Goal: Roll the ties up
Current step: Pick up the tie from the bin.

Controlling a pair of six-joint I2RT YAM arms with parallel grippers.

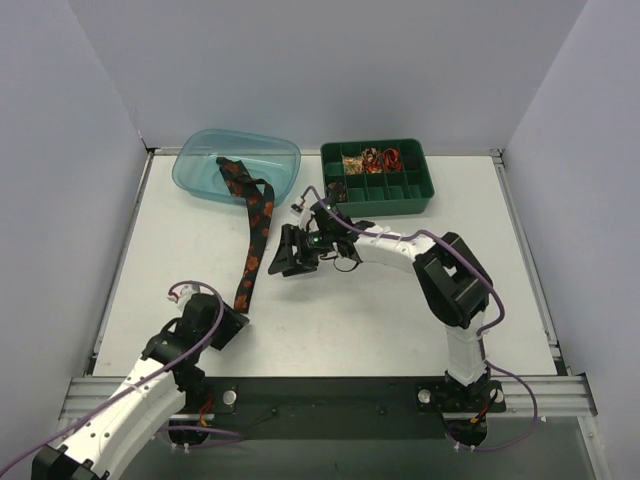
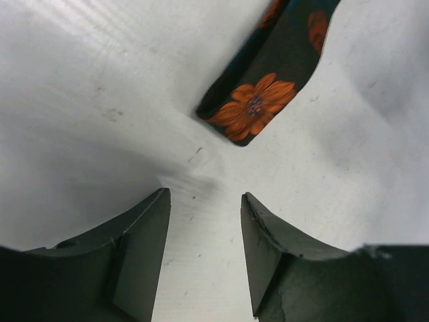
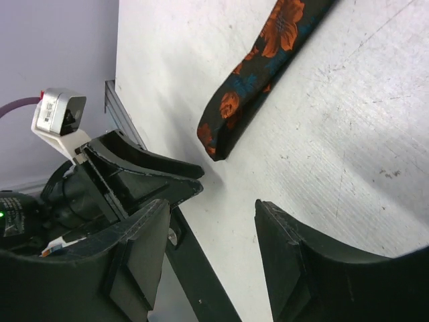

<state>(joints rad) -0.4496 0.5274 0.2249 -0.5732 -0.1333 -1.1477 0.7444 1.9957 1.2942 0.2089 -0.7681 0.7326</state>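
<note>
tie (image 1: 258, 245) lies w/ far end in tub (image 1: 203, 158), near tip on table (image 1: 380, 320) just ahead of l gripper (image 2: 204, 201), half open & empty like r gripper (image 3: 213, 213); seems pre-grasp, next needs l jaws around tip.

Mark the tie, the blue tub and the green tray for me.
tie (image 2: 257, 107): left wrist view, orange flower at its free end.
blue tub (image 1: 193, 168): top view, its left wall.
green tray (image 1: 390, 206): top view, front wall.

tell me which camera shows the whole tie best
The top external view: the tie shows full length, from inside the blue tub out across the table. The left wrist view catches only its tip with one orange flower; the right wrist view only the end stretch.
</note>
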